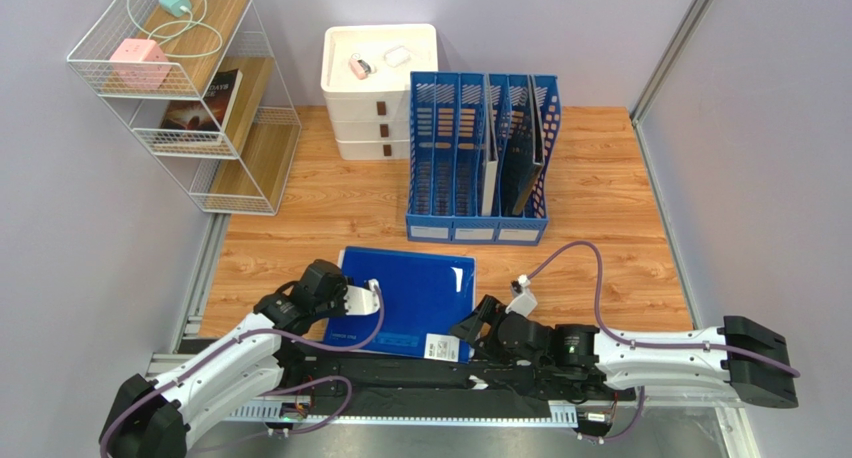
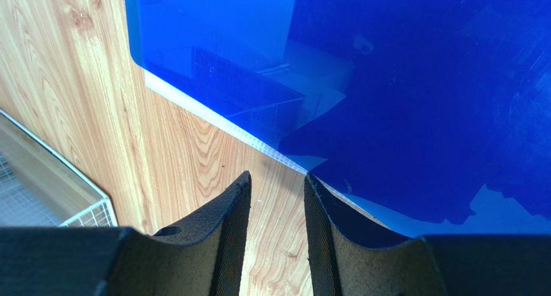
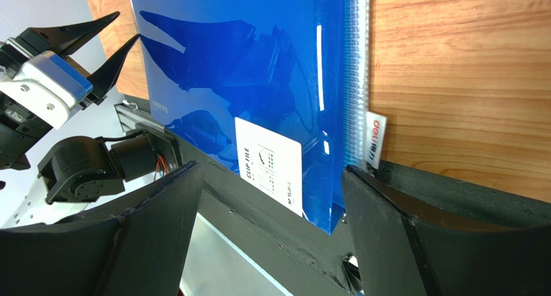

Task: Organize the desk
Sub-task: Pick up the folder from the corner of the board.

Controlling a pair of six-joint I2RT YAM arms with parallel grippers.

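The desk [image 1: 620,228] is a big light-wood tabletop. A glossy blue clip folder [image 1: 405,298] lies flat near its front edge, its near end over the black strip there. My left gripper [image 1: 378,296] is at the folder's left edge. In the left wrist view its jaws [image 2: 277,176] stand apart over bare wood [image 2: 181,154], and one fingertip [image 2: 317,186] overlaps the folder [image 2: 414,83]. My right gripper [image 1: 468,328] is at the folder's near right corner, wide open [image 3: 271,168], with the labelled corner [image 3: 326,218] ahead between its fingers. Neither holds anything.
A blue slotted file rack [image 1: 480,158] holding a few flat items stands behind the folder. To the left of that is a white drawer unit [image 1: 378,88] with small items on top. A white wire shelf [image 1: 190,88] stands at the far left. A wall [image 1: 760,178] runs along the right side.
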